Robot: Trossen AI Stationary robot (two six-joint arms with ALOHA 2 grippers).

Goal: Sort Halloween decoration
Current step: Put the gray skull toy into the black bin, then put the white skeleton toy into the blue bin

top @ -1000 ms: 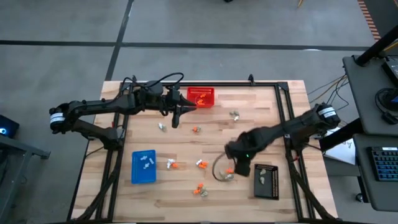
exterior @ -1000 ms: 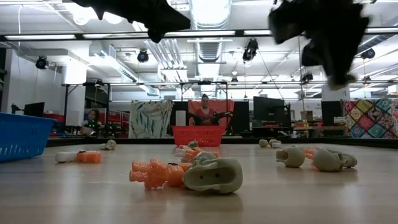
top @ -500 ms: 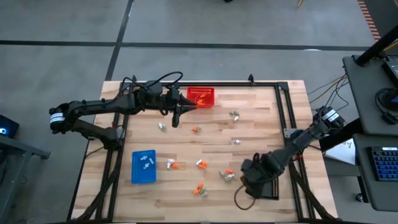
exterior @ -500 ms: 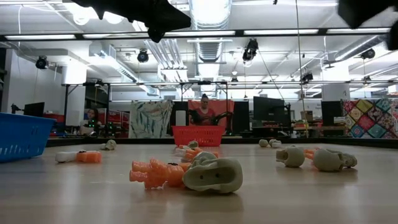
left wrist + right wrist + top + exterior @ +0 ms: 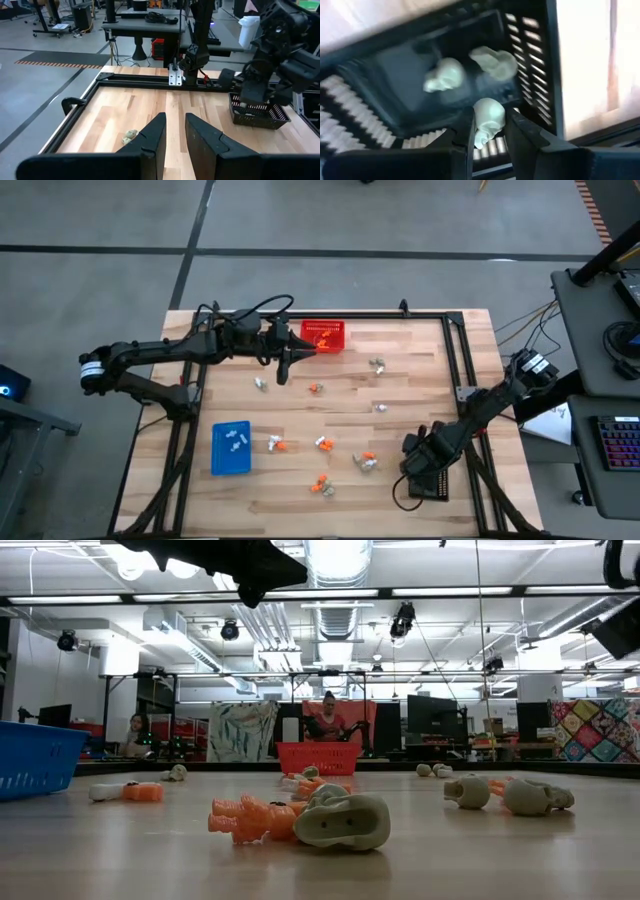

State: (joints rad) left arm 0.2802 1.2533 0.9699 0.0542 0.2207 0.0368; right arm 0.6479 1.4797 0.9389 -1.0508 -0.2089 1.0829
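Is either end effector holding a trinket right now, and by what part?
The right end effector, above the black slatted tray, pinches a small pale skull-shaped trinket by its lower sides. The left end effector holds nothing.

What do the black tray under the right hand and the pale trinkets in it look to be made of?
Black tray: probably moulded plastic, matte to slightly glossy, judging by its slotted walls. Pale trinkets: likely smooth hard plastic or resin, off-white with a soft sheen; rounded and skull-like, though blur leaves that open. One trinket sits between the fingers of the right hand.
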